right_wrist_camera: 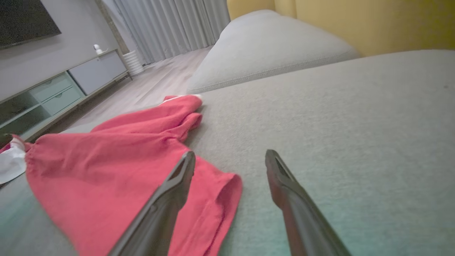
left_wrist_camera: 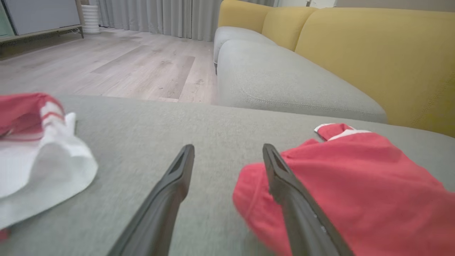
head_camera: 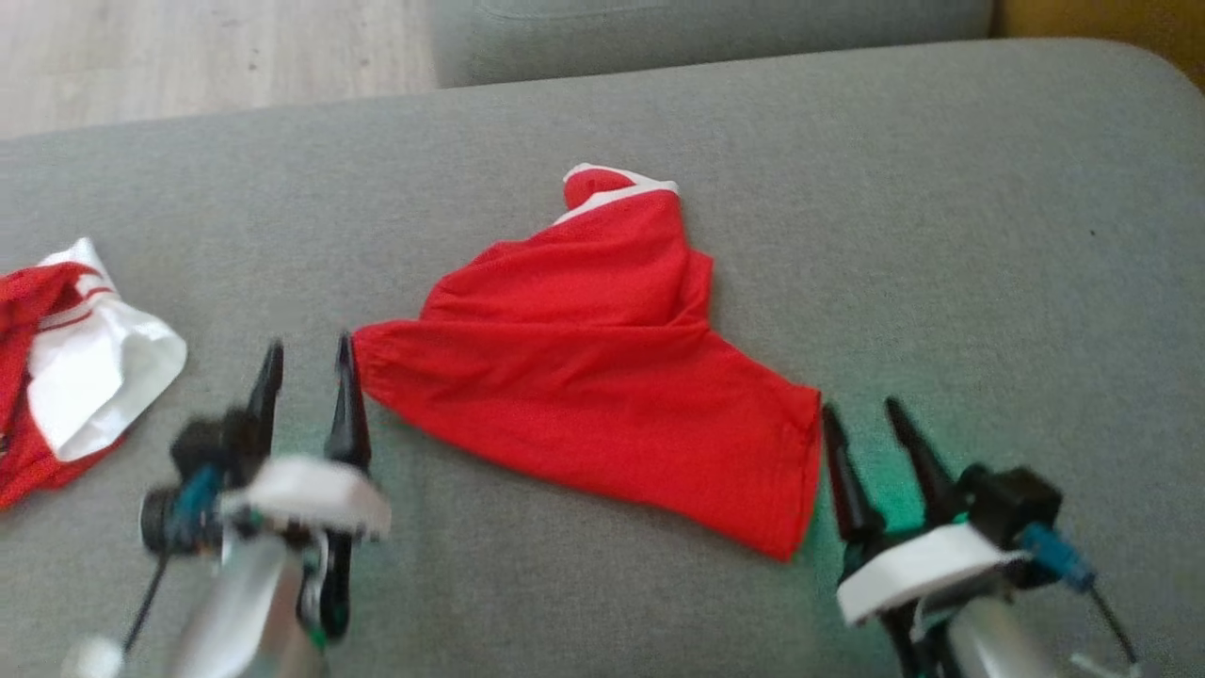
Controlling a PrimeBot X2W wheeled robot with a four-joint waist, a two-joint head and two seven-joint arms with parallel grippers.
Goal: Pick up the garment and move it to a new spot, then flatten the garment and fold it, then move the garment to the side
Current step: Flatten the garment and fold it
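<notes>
The red garment point(head_camera: 584, 377) lies mid-frame, stretched left to right. The left gripper point(head_camera: 309, 344) is just beside its left end, the right gripper point(head_camera: 859, 406) beside its right end. Both have fingers apart, holding nothing.

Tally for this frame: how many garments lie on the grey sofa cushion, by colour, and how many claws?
Plain red cloth garment with white trim: 1
Crumpled red-and-white cloth garment: 1
Dark two-fingered claws: 2 (left claw, right claw, both open)
Total: 4
</notes>
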